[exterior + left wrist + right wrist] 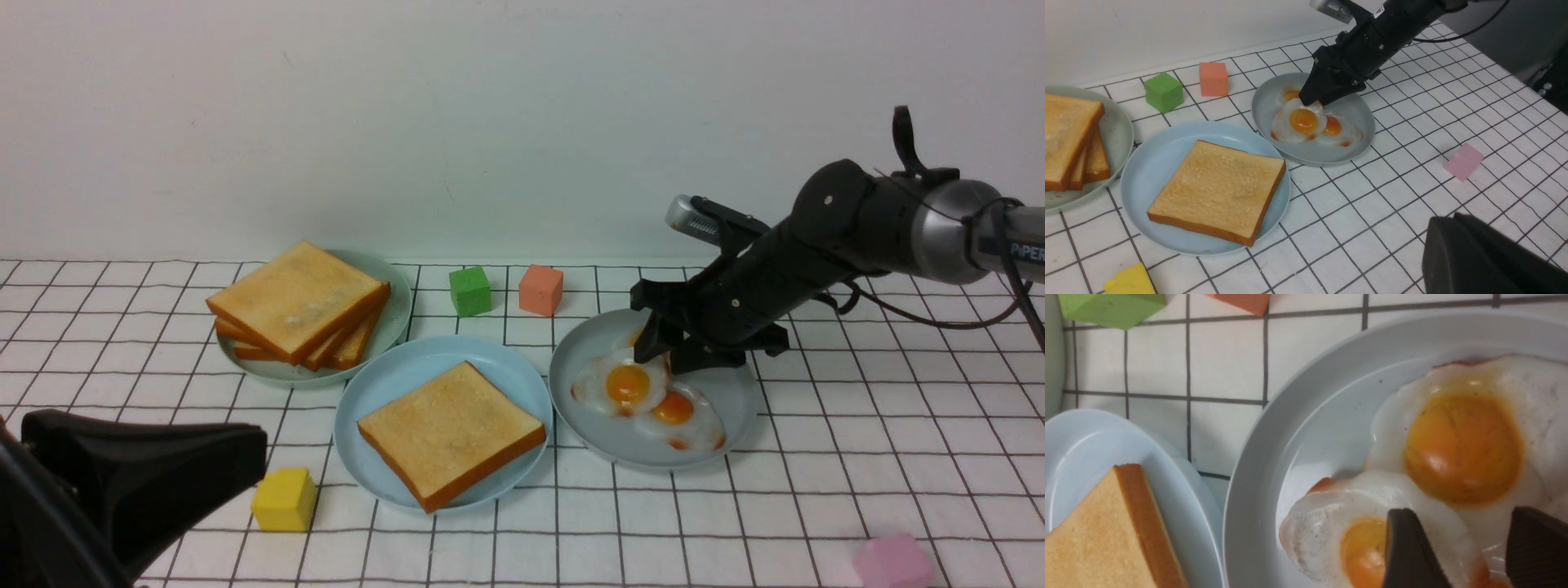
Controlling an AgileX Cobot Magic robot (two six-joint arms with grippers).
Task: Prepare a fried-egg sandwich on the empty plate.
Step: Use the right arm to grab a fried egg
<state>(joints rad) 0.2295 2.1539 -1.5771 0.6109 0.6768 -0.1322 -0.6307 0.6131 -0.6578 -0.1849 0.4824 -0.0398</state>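
Note:
The sky-blue plate point(367, 400) lies mid-table and carries one golden toast slice point(451, 433). No fried-egg sandwich is in view. To its right a grey plate point(735, 392) holds overlapping fried eggs point(627, 384). My right gripper point(657, 347) is open and points down at the far edge of the eggs. In the right wrist view its two dark fingers point(1408, 547) stand apart over the egg white point(1331, 522), gripping nothing. My left gripper point(260, 457) is shut and empty, high at the near left, beside the sky-blue plate.
A pale green plate point(396, 322) at the back left bears a stack of toast point(298, 302). Foam cubes lie about: green point(470, 291), orange point(540, 289), yellow point(284, 500) near my left gripper, pink point(891, 562) at the front right. A gridded white cloth covers the table.

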